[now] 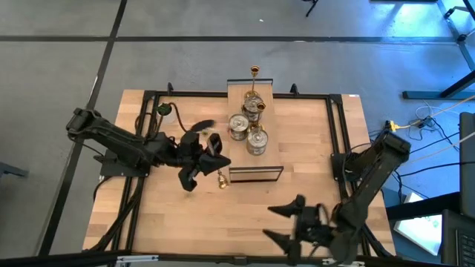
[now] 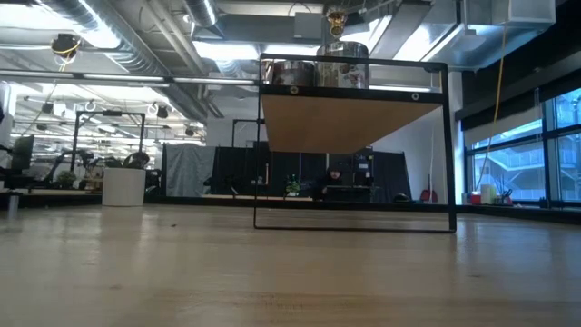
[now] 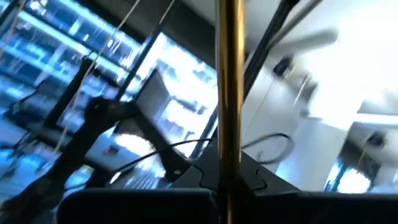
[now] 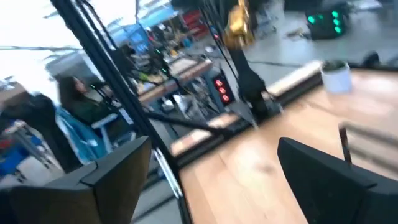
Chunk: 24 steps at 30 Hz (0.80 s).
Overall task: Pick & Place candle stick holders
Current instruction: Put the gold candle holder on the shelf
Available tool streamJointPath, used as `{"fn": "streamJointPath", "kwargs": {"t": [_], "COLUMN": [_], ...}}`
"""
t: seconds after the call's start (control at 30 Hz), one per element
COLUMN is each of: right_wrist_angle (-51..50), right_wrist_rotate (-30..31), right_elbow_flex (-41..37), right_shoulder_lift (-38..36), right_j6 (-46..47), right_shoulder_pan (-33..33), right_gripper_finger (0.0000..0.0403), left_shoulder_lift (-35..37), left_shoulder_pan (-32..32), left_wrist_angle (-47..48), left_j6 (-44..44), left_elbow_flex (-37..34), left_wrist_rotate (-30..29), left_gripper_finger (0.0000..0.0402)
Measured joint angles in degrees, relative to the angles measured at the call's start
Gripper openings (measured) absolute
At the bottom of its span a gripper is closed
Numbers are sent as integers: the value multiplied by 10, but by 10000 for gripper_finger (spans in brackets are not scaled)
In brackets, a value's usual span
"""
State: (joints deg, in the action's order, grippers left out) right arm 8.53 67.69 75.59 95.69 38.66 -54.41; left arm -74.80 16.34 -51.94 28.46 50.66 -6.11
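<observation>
A small raised wooden shelf on a black frame stands mid-table. On it stand three squat silver candle stick holders and two slim brass ones; the low view shows them on the shelf top. Another brass holder is in my left gripper, which is shut on it just left of the shelf's near end. My right gripper stands open near the table's front edge, with nothing between its fingers. My left gripper pinches the brass holder's slim stem between its two fingers, which lie across the stem. One gold end sticks out past the fingers toward the table's near side. In the right wrist view the holder hangs clear above the tabletop.
A white cup with green inside stands at the table's far left. A black frame runs around the tabletop's edges. Bare wood lies between the shelf and my right gripper.
</observation>
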Motion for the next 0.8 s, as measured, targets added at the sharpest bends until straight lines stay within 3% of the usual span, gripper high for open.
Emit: {"fn": "streamJointPath", "kwargs": {"t": [0.13,0.27,0.37,0.47,0.63,0.8], "right_wrist_angle": [34,-19,-113,-176,-195,-194], "right_wrist_rotate": [-71,-127,-159,-153,-161,-161], "right_elbow_flex": [3,50,84,102,105,104], "right_shoulder_lift": [-37,-40,-40,-51,-65,-66], "right_j6": [-98,-138,-125,-122,-83,-9], "right_shoulder_pan": [25,55,85,106,139,171], "right_gripper_finger": [344,336,329,320,308,302], "left_shoulder_lift": [-15,-16,-18,-17,-18,-18], "left_shoulder_pan": [0,-1,-16,-42,-80,-85], "left_wrist_angle": [-67,-14,32,34,61,194], "left_j6": [6,1,3,24,26,-25], "left_elbow_flex": [-19,-1,9,16,26,68], "left_wrist_rotate": [-3,-5,16,44,108,135], "left_gripper_finger": [1,1,1,1,1,1]}}
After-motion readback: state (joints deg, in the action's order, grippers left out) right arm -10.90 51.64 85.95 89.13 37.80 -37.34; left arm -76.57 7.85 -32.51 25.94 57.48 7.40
